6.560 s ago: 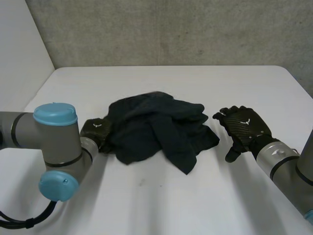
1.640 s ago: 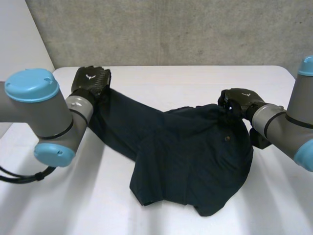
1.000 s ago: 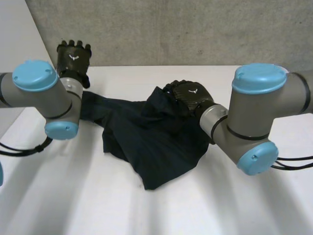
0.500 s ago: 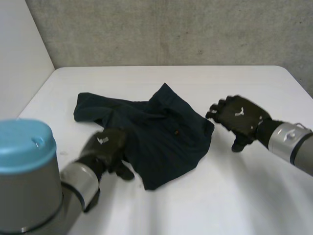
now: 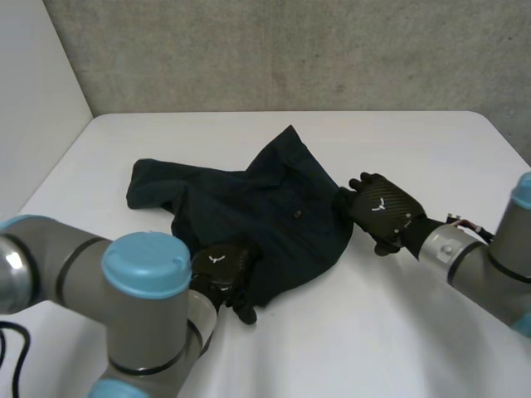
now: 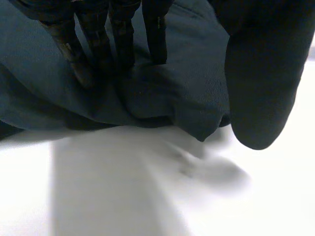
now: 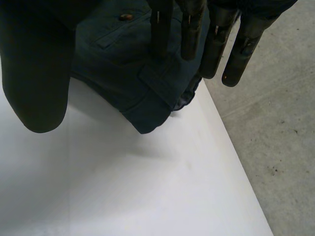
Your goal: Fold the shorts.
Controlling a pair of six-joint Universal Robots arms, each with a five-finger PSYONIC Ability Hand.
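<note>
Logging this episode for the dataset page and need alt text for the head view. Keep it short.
Dark blue shorts lie rumpled on a white table. The robot's left hand rests on their near edge with open fingers. Its right hand is at their edge on the robot's right side, also open. A grey concrete wall stands behind the table.

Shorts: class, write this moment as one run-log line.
shorts rumpled on table | left hand open, fingers on near edge | right hand open at right-side edge
</note>
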